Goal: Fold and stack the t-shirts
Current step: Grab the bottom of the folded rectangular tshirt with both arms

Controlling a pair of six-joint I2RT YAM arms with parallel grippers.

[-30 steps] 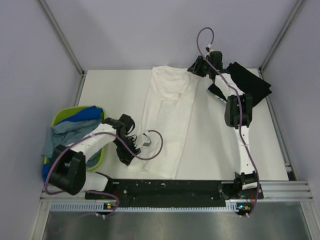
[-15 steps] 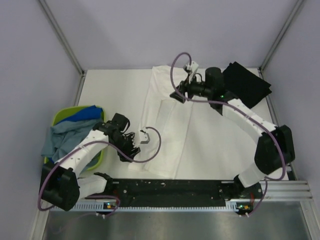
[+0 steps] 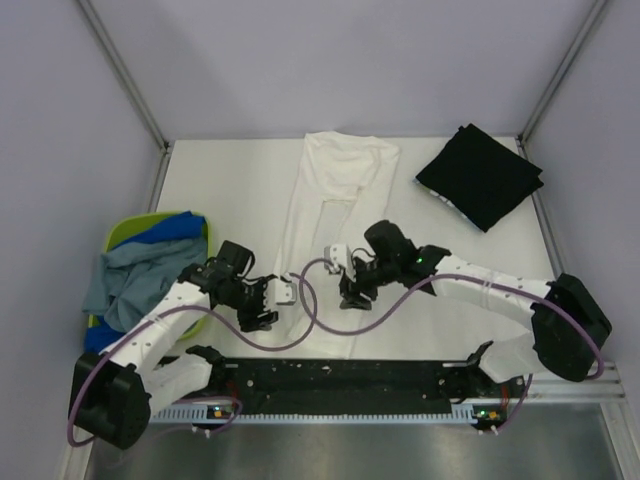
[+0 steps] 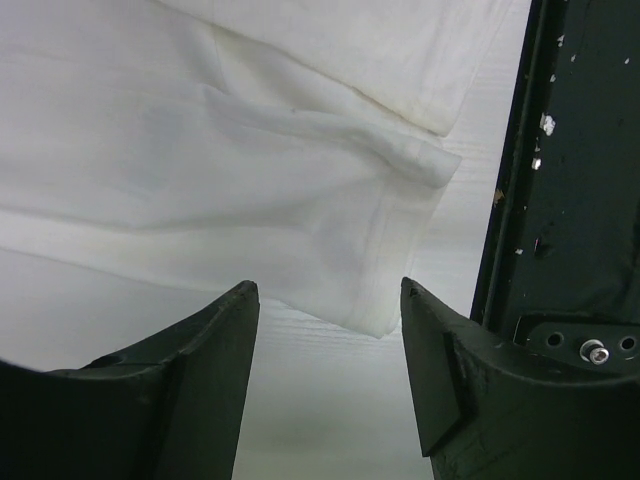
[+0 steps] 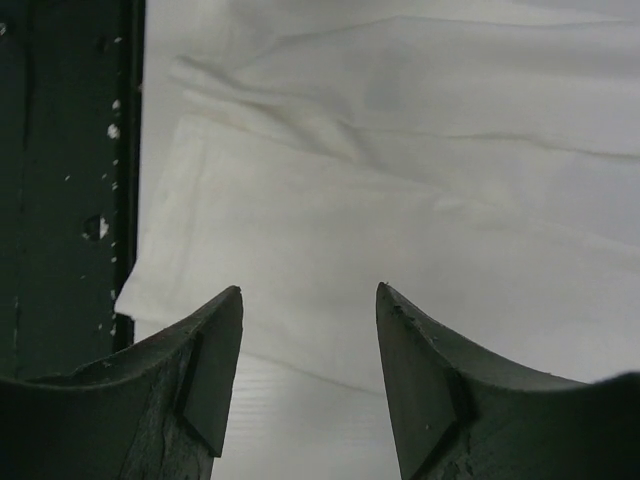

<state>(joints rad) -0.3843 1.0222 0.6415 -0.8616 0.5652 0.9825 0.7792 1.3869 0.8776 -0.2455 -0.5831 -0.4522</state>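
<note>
The white t-shirt [image 3: 335, 185] lies as a long narrow strip from the table's back to its front edge. My left gripper [image 3: 270, 305] is open and empty, low at the strip's near left corner; the left wrist view shows that hem corner [image 4: 395, 300] just ahead of my open left gripper [image 4: 328, 290]. My right gripper [image 3: 350, 293] is open and empty at the strip's near right side; the right wrist view shows the hem [image 5: 330, 300] under my open right gripper [image 5: 308, 290]. The black t-shirt [image 3: 480, 175] lies folded at the back right. Blue [image 3: 165, 232] and grey-blue [image 3: 125, 275] shirts fill the basket.
The lime-green basket [image 3: 122, 232] stands at the left edge beside the left arm. The black base rail [image 3: 340, 375] runs along the front, close to the shirt's near hem; it also shows in the left wrist view [image 4: 570, 180] and the right wrist view [image 5: 60, 150].
My right arm swung from the back of the table to the near end of the white shirt, which now lies narrower. My left gripper shifted slightly to the right.
</note>
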